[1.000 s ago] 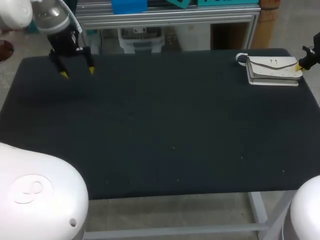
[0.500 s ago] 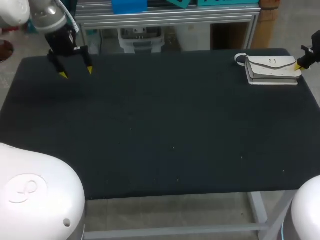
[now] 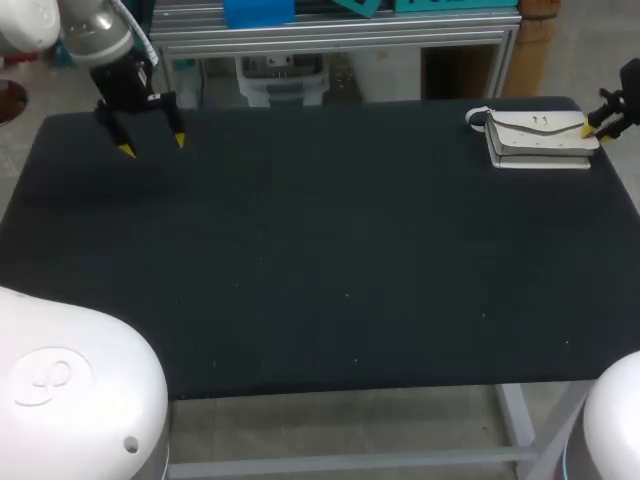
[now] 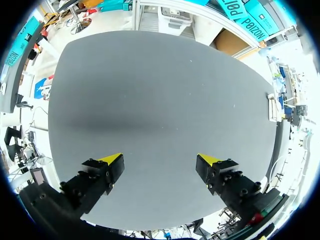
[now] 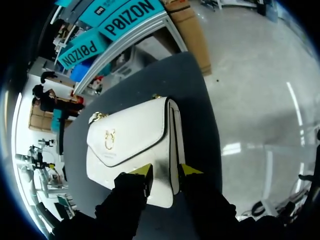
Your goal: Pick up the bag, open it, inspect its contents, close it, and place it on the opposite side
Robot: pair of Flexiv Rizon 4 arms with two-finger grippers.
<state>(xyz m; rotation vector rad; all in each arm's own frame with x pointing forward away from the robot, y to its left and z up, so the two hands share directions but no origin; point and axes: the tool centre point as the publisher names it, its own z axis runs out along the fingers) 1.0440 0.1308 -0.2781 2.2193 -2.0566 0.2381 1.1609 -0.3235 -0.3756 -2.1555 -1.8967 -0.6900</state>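
bag [image 3: 538,138]: white, flap shut, gold emblem [image 5: 108,139], contents hidden; sat at the worktop's [image 3: 320,260] far right corner
right pincer [image 5: 166,172]: pinched on bag's end
left pincer [image 4: 160,159]: fingers apart, over far left corner

Head view: right arm [image 3: 630,95] cut off by picture edge, only dark end part and right pincer [image 3: 600,127] showing at one end of bag [image 3: 538,138]. Left arm [image 3: 90,35] runs out at corner. Bag strap mostly hidden, one loop visible at end away from pincer; clasp too small to make out.
Left wrist view: bag a mere sliver at tabletop [image 4: 150,100] far edge, detail unreadable.
Right wrist view: bag's near end covered by right pincer — contact there not discernible. Interior hidden under flap.
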